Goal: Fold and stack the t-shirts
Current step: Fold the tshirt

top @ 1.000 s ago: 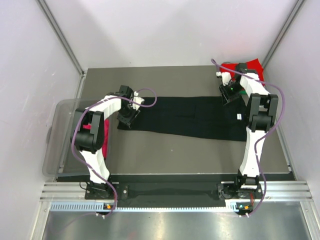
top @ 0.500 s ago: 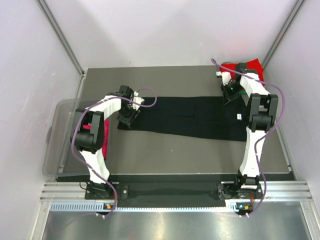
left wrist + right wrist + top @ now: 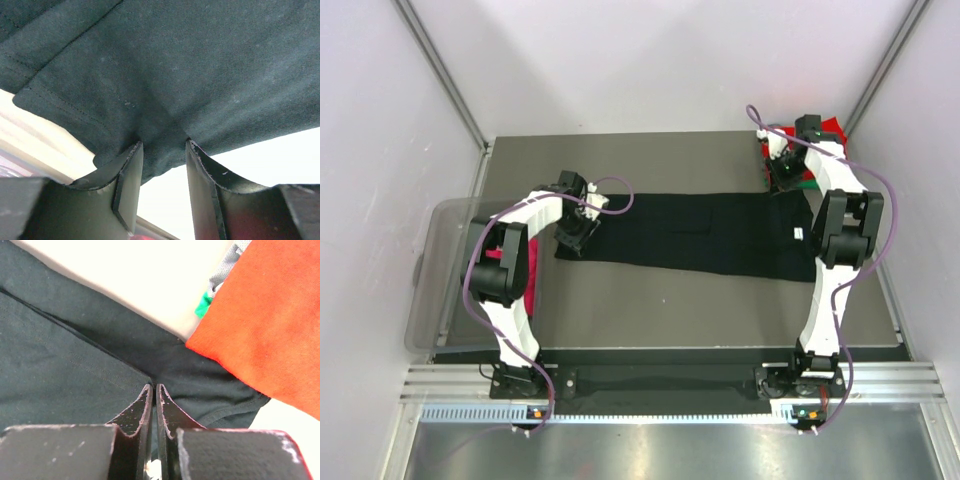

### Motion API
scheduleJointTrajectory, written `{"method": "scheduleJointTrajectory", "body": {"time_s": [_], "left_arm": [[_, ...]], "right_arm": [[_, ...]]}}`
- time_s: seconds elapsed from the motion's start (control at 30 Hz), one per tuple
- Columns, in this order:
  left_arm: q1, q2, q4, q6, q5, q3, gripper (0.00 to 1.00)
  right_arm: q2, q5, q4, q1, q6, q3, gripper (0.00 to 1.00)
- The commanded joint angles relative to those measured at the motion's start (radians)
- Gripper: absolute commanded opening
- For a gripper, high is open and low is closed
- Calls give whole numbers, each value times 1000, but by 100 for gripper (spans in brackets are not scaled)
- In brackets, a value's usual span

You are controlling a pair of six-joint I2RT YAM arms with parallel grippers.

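Observation:
A black t-shirt (image 3: 690,235) lies spread flat across the middle of the table, long side running left to right. My left gripper (image 3: 572,238) stands at its left edge. In the left wrist view, that gripper (image 3: 162,142) is open, both fingertips pressed onto the black cloth (image 3: 200,60), with a flap of hem between them. My right gripper (image 3: 782,183) is at the shirt's far right corner. In the right wrist view, it (image 3: 154,386) is shut on a fold of the black cloth (image 3: 60,365). A red t-shirt (image 3: 832,128) lies at the back right, beside that corner.
A clear plastic bin (image 3: 440,260) sits off the table's left edge, with magenta cloth (image 3: 528,290) next to the left arm. A bit of green cloth (image 3: 203,305) peeks out beside the red t-shirt (image 3: 270,315). Grey table (image 3: 670,310) shows in front of the shirt.
My right gripper closed on the black shirt's far right corner and moved back and slightly right toward the red shirt. The left arm has not moved.

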Motion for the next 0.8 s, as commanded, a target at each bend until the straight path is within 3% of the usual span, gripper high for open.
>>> {"method": "scheduleJointTrajectory", "body": {"time_s": [0.0,0.77], "left_arm": [[1,-2,4,-13,25,-29,45],[1,1,1,-18,19,-32,45]], "right_arm": [[-51,-4,60,-7,18,30,2],[-1,6,57,98,-12,93,6]]}}
